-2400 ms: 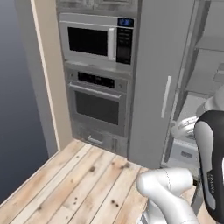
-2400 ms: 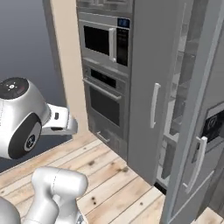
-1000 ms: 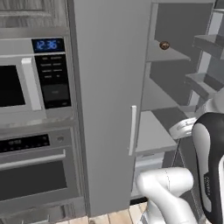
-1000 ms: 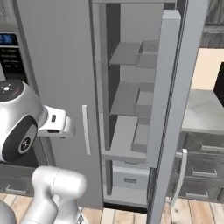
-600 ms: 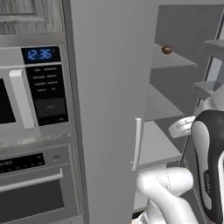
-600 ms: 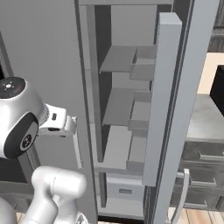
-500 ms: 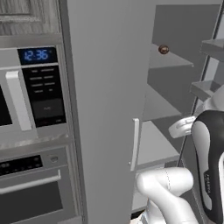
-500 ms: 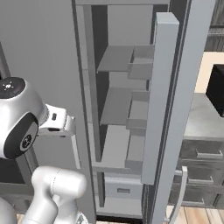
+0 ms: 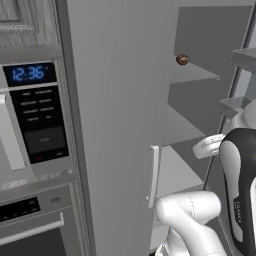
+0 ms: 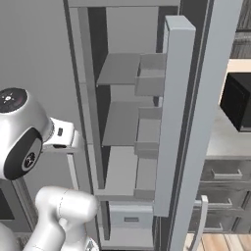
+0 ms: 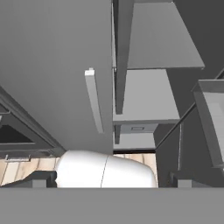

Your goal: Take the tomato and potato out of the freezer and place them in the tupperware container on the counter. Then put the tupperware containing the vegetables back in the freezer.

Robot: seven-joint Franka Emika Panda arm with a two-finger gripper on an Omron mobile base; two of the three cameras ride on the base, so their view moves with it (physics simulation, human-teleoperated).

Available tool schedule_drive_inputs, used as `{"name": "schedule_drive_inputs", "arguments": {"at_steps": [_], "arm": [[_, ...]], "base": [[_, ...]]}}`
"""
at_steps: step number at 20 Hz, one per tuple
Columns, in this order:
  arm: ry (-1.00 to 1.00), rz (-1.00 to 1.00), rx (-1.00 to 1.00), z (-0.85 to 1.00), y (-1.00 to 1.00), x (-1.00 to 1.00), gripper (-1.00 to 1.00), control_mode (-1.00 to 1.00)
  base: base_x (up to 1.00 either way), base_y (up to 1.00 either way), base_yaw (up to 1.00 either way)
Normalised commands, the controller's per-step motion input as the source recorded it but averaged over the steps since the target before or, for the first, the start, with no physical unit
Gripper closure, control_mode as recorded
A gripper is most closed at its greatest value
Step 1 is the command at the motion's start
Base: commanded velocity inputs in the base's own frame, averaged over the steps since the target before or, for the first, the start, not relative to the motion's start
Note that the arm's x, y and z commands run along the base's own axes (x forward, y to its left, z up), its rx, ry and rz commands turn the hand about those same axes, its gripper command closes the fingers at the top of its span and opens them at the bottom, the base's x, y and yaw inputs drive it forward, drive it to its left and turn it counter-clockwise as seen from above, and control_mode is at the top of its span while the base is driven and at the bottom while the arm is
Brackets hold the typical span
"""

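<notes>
My 2 fingers (image 11: 39,178) stand fully spread, gripping and touching nothing; ahead of them the freezer (image 11: 148,83) is open, its grey shelves bare and free to enter; the white handle (image 11: 93,106) on the closed door panel stands just left of that opening; the open door's racks (image 11: 212,118) crowd the right side; the potato (image 9: 182,59) sits on a high shelf, well above my fingers; beyond the door lies the counter (image 10: 230,131) with a black toaster oven (image 10: 237,100).

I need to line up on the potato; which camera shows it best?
The left base view: the potato sits on an upper shelf of the open freezer. The right base and hand views give freezer shelves, with no potato I can make out.
</notes>
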Motion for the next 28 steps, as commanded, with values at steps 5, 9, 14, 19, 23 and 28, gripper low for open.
{"name": "schedule_drive_inputs", "arguments": {"at_steps": [5,9,14,19,23,28], "arm": [[0.0,0.0,0.0,0.0,0.0,0.0,-1.0,1.0],[0.0,0.0,0.0,0.0,0.0,0.0,-1.0,1.0],[0.0,0.0,0.0,0.0,0.0,0.0,-1.0,1.0],[0.0,0.0,0.0,0.0,0.0,0.0,-1.0,-1.0],[-0.01,-0.01,0.05,0.17,0.0,0.0,-1.0,-1.0],[-0.05,-0.04,0.01,0.32,0.0,0.05,-1.0,-1.0]], "base": [[0.06,-0.2,-0.09],[0.09,-0.24,-0.06],[0.06,0.0,-0.01],[0.0,-0.01,0.0],[0.0,0.0,0.0],[0.0,0.0,0.0]]}}
